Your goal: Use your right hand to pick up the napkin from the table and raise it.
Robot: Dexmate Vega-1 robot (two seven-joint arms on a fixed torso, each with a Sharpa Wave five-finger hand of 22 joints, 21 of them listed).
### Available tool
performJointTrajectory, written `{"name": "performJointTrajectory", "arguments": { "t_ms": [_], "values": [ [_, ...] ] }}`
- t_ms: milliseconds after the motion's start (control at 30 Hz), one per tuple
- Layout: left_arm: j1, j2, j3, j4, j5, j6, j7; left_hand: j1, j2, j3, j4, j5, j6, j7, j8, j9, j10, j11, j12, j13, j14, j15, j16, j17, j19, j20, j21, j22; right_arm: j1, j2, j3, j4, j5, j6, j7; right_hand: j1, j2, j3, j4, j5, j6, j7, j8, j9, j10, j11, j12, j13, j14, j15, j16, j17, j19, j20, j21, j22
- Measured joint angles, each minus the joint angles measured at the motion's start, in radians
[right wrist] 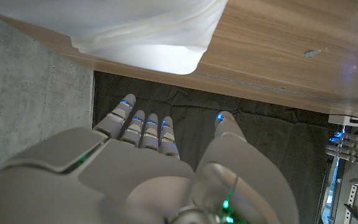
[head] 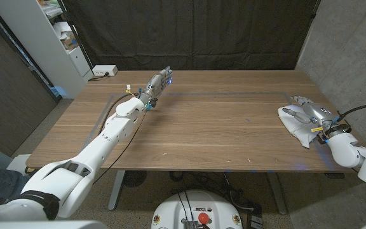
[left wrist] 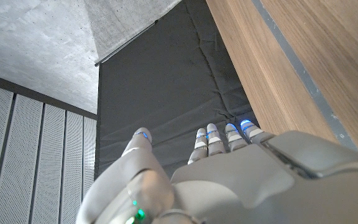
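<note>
Reaching for the napkin (head: 297, 127) is what I'd judge the step to be: it lies crumpled at the table's (head: 221, 127) right end, close to the right edge and partly under my right hand (head: 310, 114), which sits over it. In the right wrist view the fingers (right wrist: 145, 127) reach out straight and side by side with the thumb apart, nothing between them, and the napkin (right wrist: 135, 31) lies beyond the fingertips, so I read that hand as spread and not yet holding. Whether the palm presses on the cloth I cannot tell from the head view.

The main risk, as I see it, is the edge. The napkin is near the table's right side, and a sweeping close could push it off rather than gather it. A thin cloth also tends to slide or let only one layer pinch, so a lift could leave most of it trailing or drop it. Closing too shallow would scrape the wood and catch nothing.

Room is good above and toward the table's middle, where bare wood runs wide. I'd draw the cloth inward, not outward. My left hand (head: 157, 83) is well apart near the far side, fingers extended and holding nothing, so it won't interfere. A concrete wall (head: 342, 44) stands beyond the right end; a straight rise should stay clear of it.
</note>
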Motion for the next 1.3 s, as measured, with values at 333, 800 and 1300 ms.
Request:
{"name": "performJointTrajectory", "arguments": {
  "t_ms": [333, 800, 1300],
  "values": [
    [-0.001, -0.003, 0.001, 0.0, 0.003, 0.003, 0.005, 0.0, 0.0, 0.0, 0.0, 0.0, 0.0, 0.0, 0.0, 0.0, 0.0, 0.0, 0.0, 0.0, 0.0, 0.0, 0.0, 0.0, 0.0, 0.0, -0.004, 0.0, 0.025, -0.001, -0.032, 0.024, 0.006, -0.003, 0.0, 0.005, 0.005, 0.004, -0.004, 0.0, -0.004, -0.004, 0.0, 0.0, -0.004, -0.004, 0.0, 0.0, -0.003, -0.003, 0.0, 0.0, -0.006, 0.006, 0.0, 0.0],
    [-0.001, -0.003, 0.004, -0.007, 0.007, 0.02, 0.013, 0.0, 0.0, -0.003, -0.003, 0.0, 0.0, 0.0, 0.0, 0.0, 0.0, 0.0, 0.0, 0.0, 0.0, 0.0, 0.0, 0.0, 0.0, 0.0, -0.004, 0.0, 0.054, -0.003, -0.076, 0.052, 0.017, -0.01, 0.009, 0.02, -0.002, 0.009, -0.014, 0.0, -0.007, -0.007, 0.0, 0.0, -0.007, -0.007, 0.0, 0.0, -0.003, -0.003, 0.0, -0.005, -0.005, 0.006, 0.0, 0.0],
    [-0.004, -0.003, 0.006, -0.009, 0.008, 0.032, 0.014, 0.0, 0.0, -0.003, -0.003, 0.0, 0.0, 0.0, 0.0, 0.0, 0.0, 0.0, 0.0, 0.0, 0.0, 0.0, 0.0, 0.0, -0.003, 0.003, -0.008, 0.0, 0.087, -0.001, -0.125, 0.079, 0.025, -0.035, 0.031, 0.027, -0.001, 0.009, -0.023, 0.0, -0.013, -0.013, 0.0, 0.0, -0.007, -0.007, 0.0, 0.005, -0.003, -0.003, 0.0, -0.005, -0.013, 0.013, 0.0, 0.0]
  ]
}}
